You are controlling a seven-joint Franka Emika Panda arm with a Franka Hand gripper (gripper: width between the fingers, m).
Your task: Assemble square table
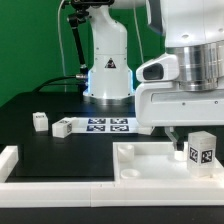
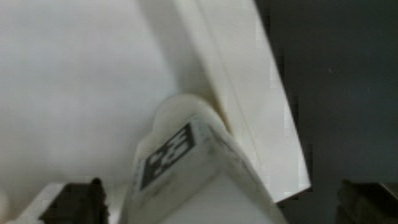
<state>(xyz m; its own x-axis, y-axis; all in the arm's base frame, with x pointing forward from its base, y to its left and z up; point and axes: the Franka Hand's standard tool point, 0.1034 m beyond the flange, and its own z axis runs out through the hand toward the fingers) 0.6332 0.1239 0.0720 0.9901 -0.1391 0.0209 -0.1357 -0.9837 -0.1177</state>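
White plastic fills the exterior view's lower right: the top (image 1: 150, 165), a square tray with a raised rim, lies on the black table (image 1: 60, 150). One leg (image 1: 202, 150) stands upright inside it, towards that view's right, with its tag facing the camera. The gripper (image 2: 222, 200) hangs straight over this leg, jaws spread wide and grasping nothing. In the wrist view the dark fingers (image 2: 80, 203) show on either side of the leg, each with a gap between it and the leg. The leg stands just beside the rim (image 2: 240, 100); whether the two touch cannot be told.

Two more legs (image 1: 40, 122) (image 1: 62, 127) sit on the bare table towards the exterior view's left, well apart from the top. The second is just beside the marker board (image 1: 108, 125), which lies in front of the robot base (image 1: 108, 70). A low white rail (image 1: 12, 160) borders the table at that view's left and along its near edge. The upright leg hides the far right corner of the top. Nothing lies between the loose legs and the top.
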